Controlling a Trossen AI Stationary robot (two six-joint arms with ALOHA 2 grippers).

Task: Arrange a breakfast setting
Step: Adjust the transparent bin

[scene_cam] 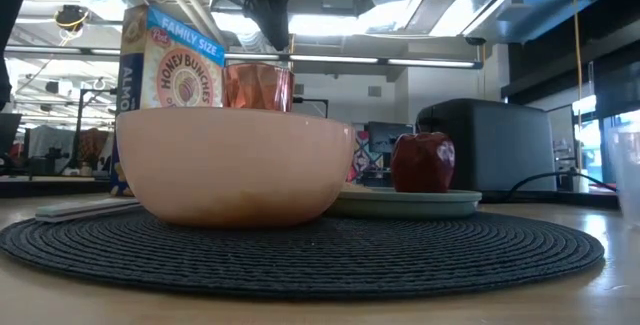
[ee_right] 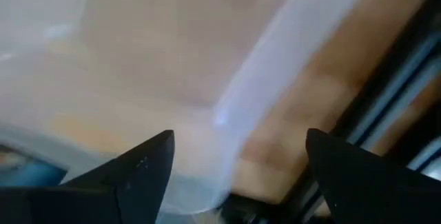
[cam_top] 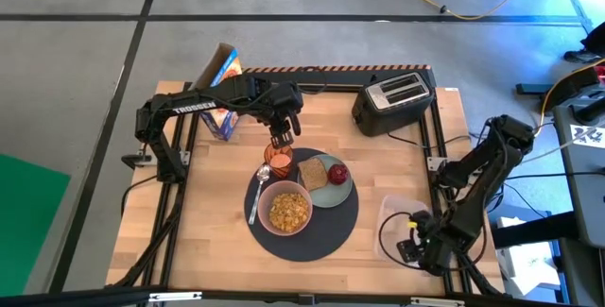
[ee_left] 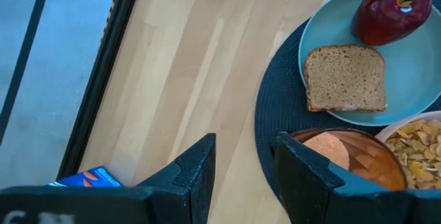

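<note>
The round dark-grey mat (cam_top: 326, 234) lies mid-table. On it stand the pink bowl (cam_top: 289, 210) holding cereal, the pale-green plate (cam_top: 342, 193) with the toast slice (cam_top: 312, 173) and red fruit (cam_top: 337, 172), and the small amber cup (cam_top: 280, 162) at its far left edge. The metal spoon (cam_top: 256, 196) lies left of the bowl. My left gripper (cam_top: 281, 140) hangs open just above and beyond the cup; in the left wrist view (ee_left: 244, 172) the cup (ee_left: 355, 156) shows beside one finger, outside the gap. My right gripper (cam_top: 414, 243) is open by the clear tub (cam_top: 402, 214).
A black toaster (cam_top: 394, 102) stands at the far right with its cord running along the table's right side. A cereal box (cam_top: 223, 88) stands at the far left. The clear plastic tub sits at the near right. Bare wood lies left of the mat.
</note>
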